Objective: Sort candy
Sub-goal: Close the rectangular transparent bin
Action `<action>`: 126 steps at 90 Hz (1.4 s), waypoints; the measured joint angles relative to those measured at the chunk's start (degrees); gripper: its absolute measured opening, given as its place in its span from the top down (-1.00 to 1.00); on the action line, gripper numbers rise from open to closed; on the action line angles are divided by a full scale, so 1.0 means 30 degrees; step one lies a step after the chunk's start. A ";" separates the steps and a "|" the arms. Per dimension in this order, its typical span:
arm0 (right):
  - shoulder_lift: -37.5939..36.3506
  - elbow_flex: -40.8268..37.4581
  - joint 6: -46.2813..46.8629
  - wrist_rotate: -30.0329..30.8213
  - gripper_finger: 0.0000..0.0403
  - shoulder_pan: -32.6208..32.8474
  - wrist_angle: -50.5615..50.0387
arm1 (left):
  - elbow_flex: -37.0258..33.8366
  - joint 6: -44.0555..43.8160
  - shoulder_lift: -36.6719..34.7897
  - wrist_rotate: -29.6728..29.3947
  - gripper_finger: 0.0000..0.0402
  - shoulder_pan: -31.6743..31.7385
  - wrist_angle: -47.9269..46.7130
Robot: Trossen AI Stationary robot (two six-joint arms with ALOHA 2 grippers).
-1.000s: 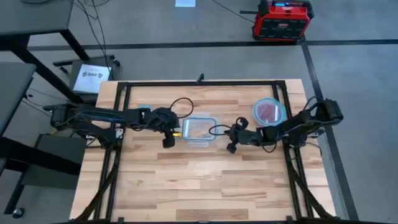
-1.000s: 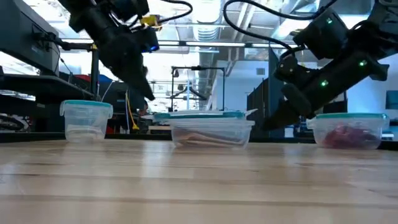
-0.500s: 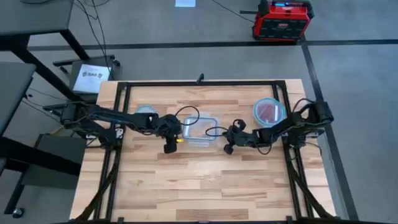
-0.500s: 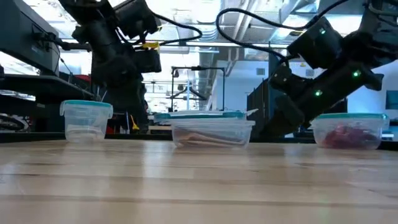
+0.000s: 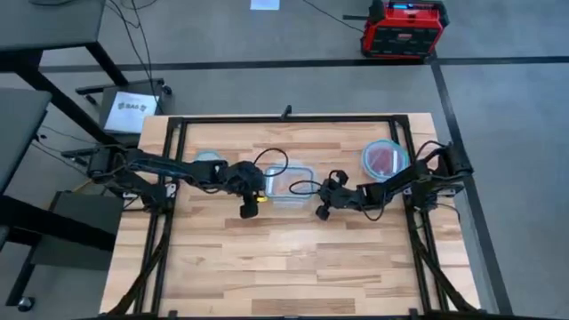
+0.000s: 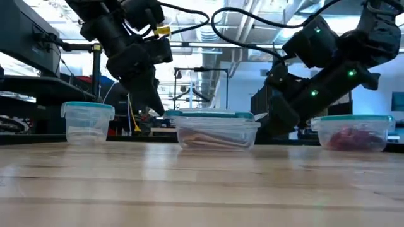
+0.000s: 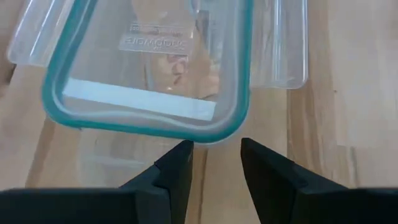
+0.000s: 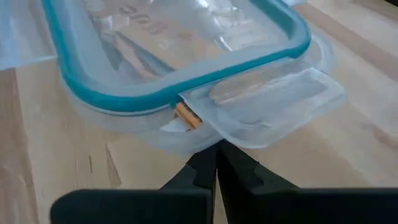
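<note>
Both arms have closed in on the middle box (image 5: 286, 184) since a second ago: the left claw (image 5: 248, 209) has slid from its 9 o'clock side round toward its 7 o'clock corner, and the right claw (image 5: 323, 212) has crept in from 3 o'clock to the 4 o'clock corner. On the tabletop (image 5: 284, 267) the lid (image 7: 149, 62) sits on the box, teal-rimmed, with candy (image 8: 186, 115) visible through it, an orange wrapper end peeking under the rim. More candy, red, lies in the round tub (image 5: 384, 158) at 2 o'clock; a small tub (image 6: 87, 121) stands at 10 o'clock.

Left claw's fingers (image 7: 176, 168) stand apart, just short of the lid's rim. Right claw's fingers (image 8: 205, 163) are pressed together, empty, tips right under the clear latch flap (image 8: 273, 102).

The step looks like seating or latching the lid. To do it well, the left claw should steady its corner while the right one works the flap gently, without shoving the light box along.
</note>
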 joint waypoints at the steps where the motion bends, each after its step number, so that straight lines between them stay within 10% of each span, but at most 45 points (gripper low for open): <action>1: 0.0000 0.0000 0.0002 -0.0003 1.00 0.0000 0.0000 | 0.0000 0.0000 0.0000 -0.0004 0.39 0.0000 0.0009; 77: -0.0694 0.0138 -0.0063 -0.1790 1.00 0.0007 -0.1555 | 0.1460 0.0484 0.0957 -0.0143 0.39 -0.0431 -0.4601; 101: -0.5567 0.0110 0.1089 -0.7208 1.00 0.0467 -0.7873 | 0.2229 0.2071 -0.1050 -0.0690 0.39 -0.0353 -0.6401; 126: -0.6857 0.0154 -0.3757 -0.4599 1.00 0.0171 0.2317 | -0.0071 0.3993 -0.2560 0.1979 0.39 0.2150 -0.1319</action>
